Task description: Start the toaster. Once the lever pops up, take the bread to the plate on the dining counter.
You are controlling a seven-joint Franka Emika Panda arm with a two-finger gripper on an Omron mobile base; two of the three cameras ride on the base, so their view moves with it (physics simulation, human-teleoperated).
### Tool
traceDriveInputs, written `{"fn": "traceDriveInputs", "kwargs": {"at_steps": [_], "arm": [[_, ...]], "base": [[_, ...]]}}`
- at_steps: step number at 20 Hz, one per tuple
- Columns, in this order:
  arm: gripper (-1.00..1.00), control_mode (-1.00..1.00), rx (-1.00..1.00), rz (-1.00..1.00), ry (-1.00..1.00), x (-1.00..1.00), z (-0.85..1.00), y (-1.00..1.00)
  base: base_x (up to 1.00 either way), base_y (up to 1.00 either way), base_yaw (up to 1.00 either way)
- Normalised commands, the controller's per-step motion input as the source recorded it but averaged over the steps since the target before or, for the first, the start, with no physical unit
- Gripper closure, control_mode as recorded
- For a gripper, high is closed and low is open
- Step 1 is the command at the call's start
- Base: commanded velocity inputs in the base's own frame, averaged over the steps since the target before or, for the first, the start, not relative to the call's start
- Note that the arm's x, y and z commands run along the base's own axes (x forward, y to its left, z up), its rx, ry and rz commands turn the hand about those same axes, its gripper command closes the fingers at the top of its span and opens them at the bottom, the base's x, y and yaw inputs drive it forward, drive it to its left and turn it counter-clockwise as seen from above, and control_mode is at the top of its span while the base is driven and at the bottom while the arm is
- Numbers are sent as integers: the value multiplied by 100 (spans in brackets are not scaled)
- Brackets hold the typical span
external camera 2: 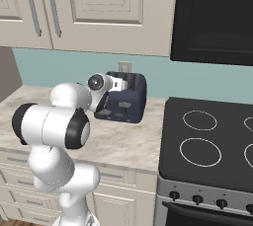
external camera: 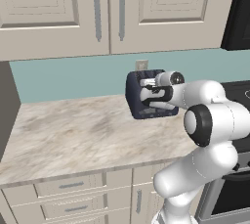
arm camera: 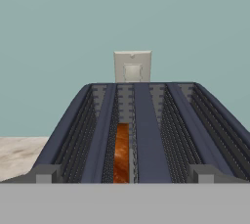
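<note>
just ahead of the gripper (external camera: 146, 92), the bread (arm camera: 121, 152) sits sunk in the toaster (external camera 2: 127, 99) on the worktop (external camera: 73, 130); lever probably unpressed, carrying undone; gripper opening unclear.

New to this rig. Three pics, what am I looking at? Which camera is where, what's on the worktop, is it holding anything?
It is a rendered kitchen with a white robot arm on a mobile base. Two pictures come from base cameras behind the arm, one to its left and one to its right. The third looks along the end effector.

On the marbled worktop stands a navy toaster, against the teal wall below a wall outlet. A stove sits to the right. The end effector is at the toaster's top. The hand view looks down the slots, with the brown bread in one. I cannot tell whether the fingers are open, and nothing appears held.
</note>
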Motion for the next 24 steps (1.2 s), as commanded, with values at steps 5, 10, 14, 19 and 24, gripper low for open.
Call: {"fn": "traceDriveInputs", "kwargs": {"at_steps": [5,10,14,19,24], "arm": [[-100,-100,0,0,0,0,0,0],[-100,-100,0,0,0,0,0,0],[-100,-100,0,0,0,0,0,0],[-100,-100,0,0,0,0,0,0],[-100,-100,0,0,0,0,0,0]], "base": [[0,0,0],[0,0,0],[0,0,0],[0,0,0],[0,0,0]]}}
